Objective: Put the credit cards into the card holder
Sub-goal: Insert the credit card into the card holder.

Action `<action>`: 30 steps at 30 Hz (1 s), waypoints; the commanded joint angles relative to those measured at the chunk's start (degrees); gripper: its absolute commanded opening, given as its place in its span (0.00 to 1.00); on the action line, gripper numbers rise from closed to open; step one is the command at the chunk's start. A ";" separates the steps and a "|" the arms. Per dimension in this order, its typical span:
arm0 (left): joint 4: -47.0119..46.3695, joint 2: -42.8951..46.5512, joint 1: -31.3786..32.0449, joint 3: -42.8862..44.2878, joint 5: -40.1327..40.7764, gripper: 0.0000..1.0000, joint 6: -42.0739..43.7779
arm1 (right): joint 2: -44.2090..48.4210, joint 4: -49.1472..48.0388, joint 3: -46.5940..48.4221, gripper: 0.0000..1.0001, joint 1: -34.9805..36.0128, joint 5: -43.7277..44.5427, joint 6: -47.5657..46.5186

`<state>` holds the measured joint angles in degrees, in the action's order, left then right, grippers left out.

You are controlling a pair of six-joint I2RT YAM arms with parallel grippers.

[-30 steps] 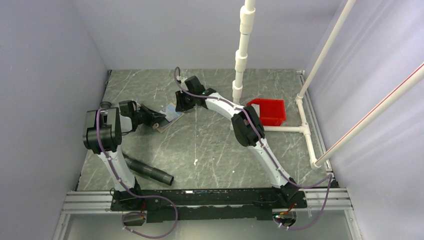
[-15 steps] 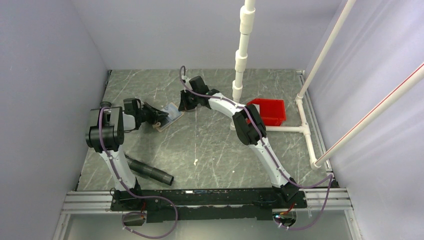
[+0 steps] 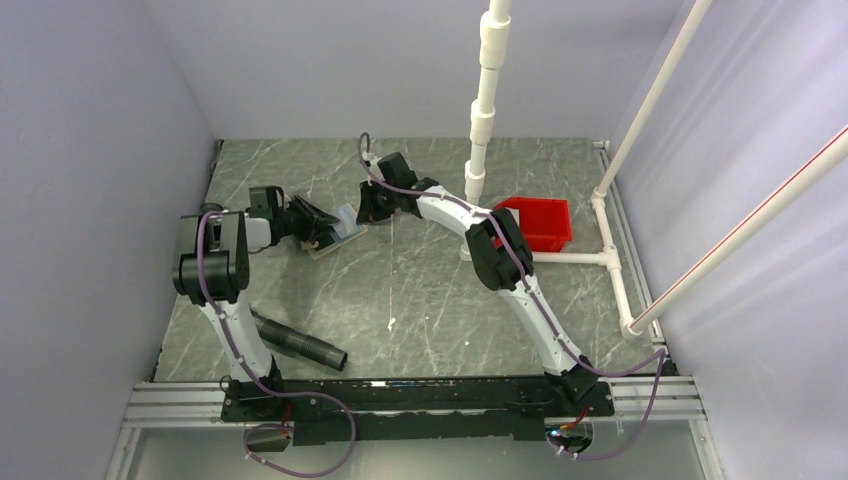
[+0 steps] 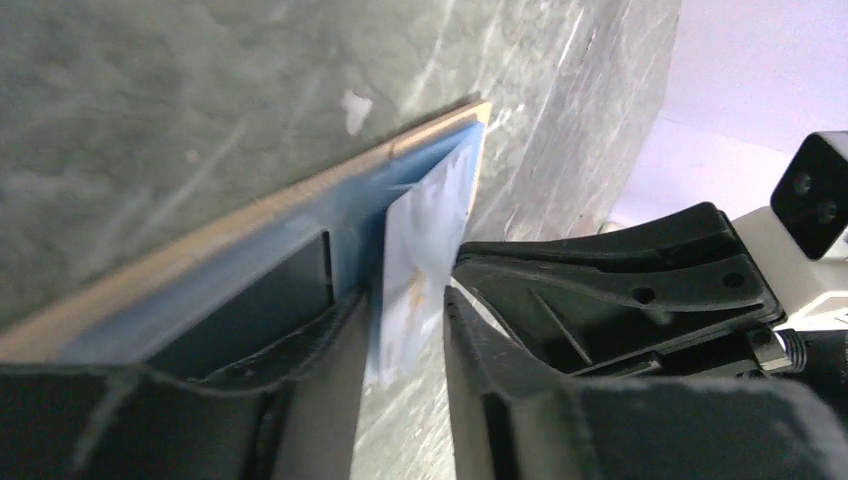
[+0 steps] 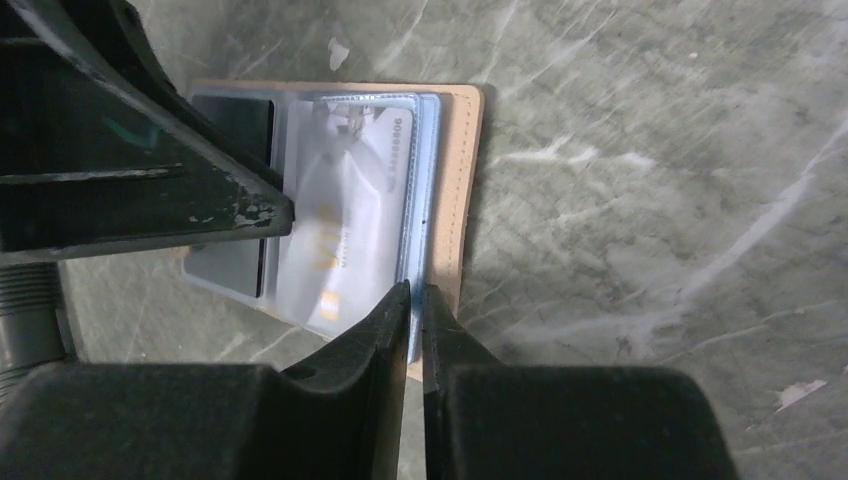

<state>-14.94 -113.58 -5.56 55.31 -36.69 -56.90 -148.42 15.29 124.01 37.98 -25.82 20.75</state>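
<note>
The card holder (image 3: 338, 236) lies open on the table at the back left, tan outside (image 5: 462, 190) and bluish inside (image 4: 300, 215). A pale credit card (image 5: 340, 230) sits partly in its clear pocket, one end sticking out. My left gripper (image 3: 318, 226) reaches in from the left. In the left wrist view its jaws (image 4: 405, 300) stand apart, the credit card (image 4: 425, 240) loose in the gap. My right gripper (image 3: 365, 212) comes from the right. Its jaws (image 5: 412, 292) are closed to a thin slit over the holder's blue inner edge, and a grip does not show.
A red tray (image 3: 540, 222) stands at the back right beside a white pipe frame (image 3: 590, 258). An upright white pipe (image 3: 480, 120) rises just behind the right arm. A black ribbed hose (image 3: 300, 345) lies on the table near the left arm's base.
My left gripper has shifted back and slightly right, and its jaws have parted off the card. The right gripper's jaws have closed to a slit and it has edged right.
</note>
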 commanded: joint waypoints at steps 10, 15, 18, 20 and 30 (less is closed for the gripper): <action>32.91 9.08 0.90 8.78 5.57 0.47 15.42 | 3.37 4.89 1.36 0.19 0.51 0.71 -2.48; 30.74 5.42 0.97 13.18 2.83 0.07 16.82 | 3.65 4.67 1.10 0.24 0.43 0.42 -2.25; 30.58 2.43 1.08 16.72 1.51 0.05 17.40 | 4.06 4.02 0.51 0.25 0.37 0.24 -1.85; 30.87 0.88 1.08 18.01 1.67 0.04 17.43 | 4.04 3.62 0.28 0.25 0.15 -0.14 -1.33; 31.54 -4.96 1.02 18.22 3.47 0.03 18.42 | 5.72 2.84 -1.42 0.36 -0.27 -1.30 0.70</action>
<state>15.97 -117.01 -4.58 72.88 -33.43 -40.10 -147.17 17.45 123.52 38.24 -26.76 20.73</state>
